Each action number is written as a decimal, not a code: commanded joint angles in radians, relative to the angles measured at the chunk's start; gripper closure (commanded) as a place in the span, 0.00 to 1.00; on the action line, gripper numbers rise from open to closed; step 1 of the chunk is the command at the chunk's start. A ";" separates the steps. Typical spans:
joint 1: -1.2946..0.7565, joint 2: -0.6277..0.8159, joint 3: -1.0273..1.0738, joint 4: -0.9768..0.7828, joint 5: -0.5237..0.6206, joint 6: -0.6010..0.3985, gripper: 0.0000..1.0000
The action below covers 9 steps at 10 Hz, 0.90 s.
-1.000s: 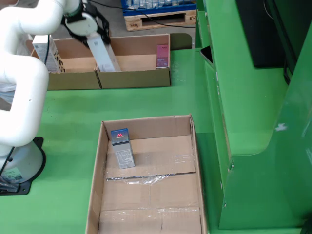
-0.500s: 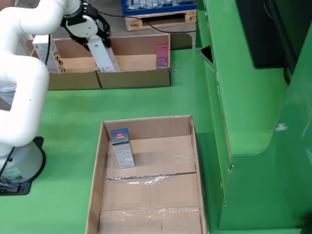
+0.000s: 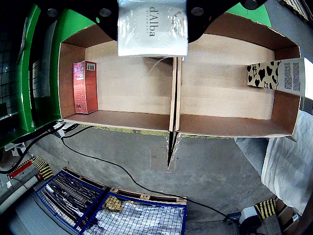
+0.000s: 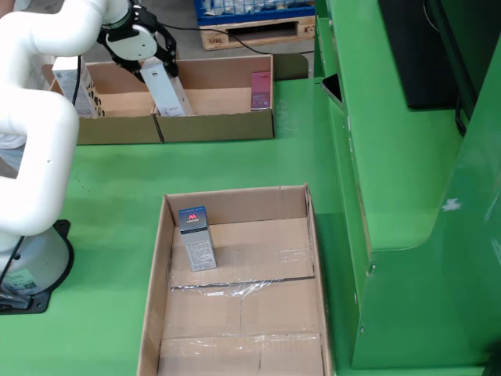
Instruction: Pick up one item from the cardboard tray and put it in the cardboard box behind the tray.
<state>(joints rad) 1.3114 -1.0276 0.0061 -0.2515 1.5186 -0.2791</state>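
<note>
My gripper (image 4: 156, 72) is shut on a white "d'Alba" box (image 4: 167, 92) and holds it over the middle of the long cardboard box (image 4: 219, 125) behind the tray. In the wrist view the white box (image 3: 152, 27) hangs between the black fingers (image 3: 103, 19), above the box's centre divider (image 3: 174, 93). A red carton (image 3: 84, 87) stands in one end of the cardboard box (image 3: 220, 125) and a heart-patterned carton (image 3: 274, 76) in the other. The cardboard tray (image 4: 235, 313) holds one upright grey carton with a blue top (image 4: 196, 239).
A raised green machine wall (image 4: 391, 157) runs along the right of the fixed view. The robot's white base (image 4: 27, 258) stands left of the tray. Beyond the box, blue wire crates (image 3: 98, 205) on a pallet and a black cable (image 3: 127, 176) lie on the floor.
</note>
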 commanded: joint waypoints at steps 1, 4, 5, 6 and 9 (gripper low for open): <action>0.013 0.011 -0.006 -0.015 0.028 0.001 0.90; 0.013 0.011 -0.006 -0.015 0.028 0.001 0.60; 0.013 0.011 -0.006 -0.015 0.028 0.001 0.50; 0.013 0.011 -0.006 -0.015 0.028 0.001 0.40; 0.013 0.011 -0.006 -0.015 0.028 0.001 0.10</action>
<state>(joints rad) 1.3146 -1.0399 -0.0168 -0.2745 1.5369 -0.2745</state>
